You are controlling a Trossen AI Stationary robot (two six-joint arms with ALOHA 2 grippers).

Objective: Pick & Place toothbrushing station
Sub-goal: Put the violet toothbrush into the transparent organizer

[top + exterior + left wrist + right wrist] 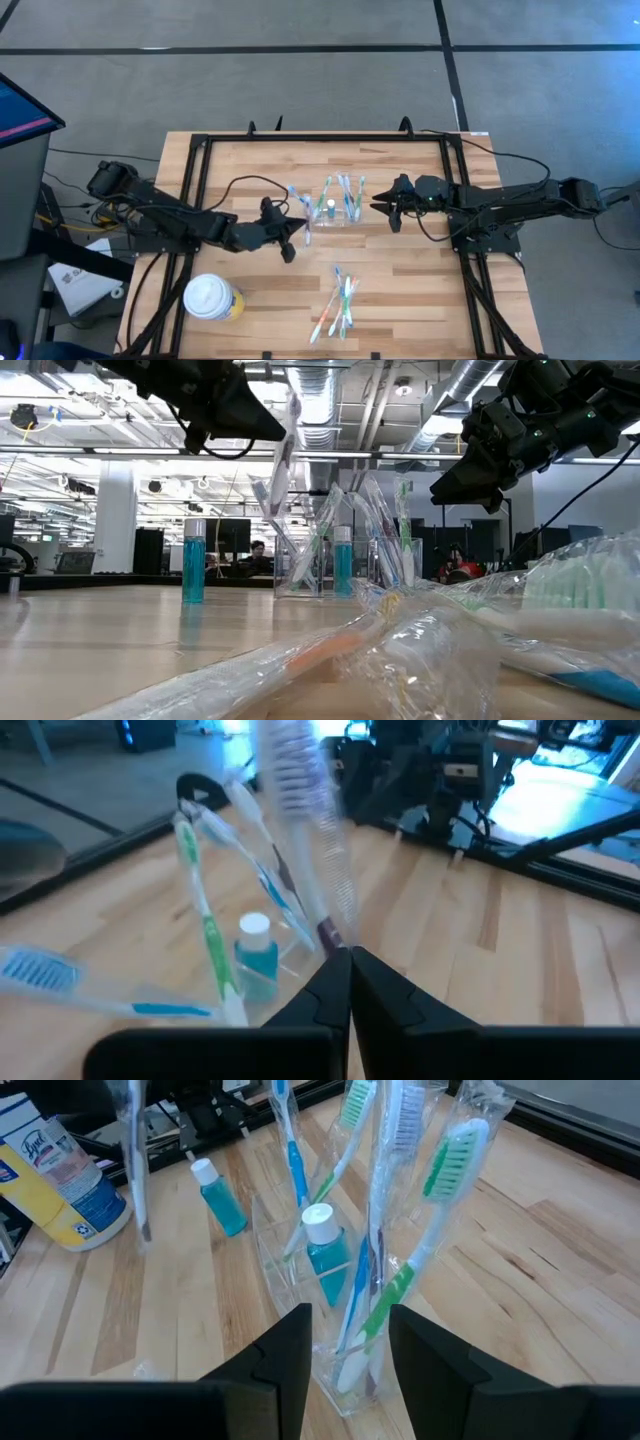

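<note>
Standing mid-bench, the toothbrushing station [335, 208] has a pile of wrapped toothbrushes toward the front edge. Left gripper [297, 229], jaws closed on a wrapped toothbrush [300, 830], hovers beside it; right gripper [380, 207] gapes opposite.

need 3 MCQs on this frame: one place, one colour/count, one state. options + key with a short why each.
1. Where does the yellow cup with the white lid stand in the high view?
A. near the left front corner of the table
B. inside the clear holder
C. under the right arm

2. What colour is the liquid in the small bottle inside the clear holder?
A. red
B. blue-green
C. orange

3. What is the left claw doing?
A. open over nothing
B. shut on a wrapped toothbrush
C. shut on the cup

Key: 1 A, the cup sits by the left front edge. 2 B, the right wrist view shows teal liquid. 3 B, the left wrist view shows the fingers closed on the brush's handle.
</note>
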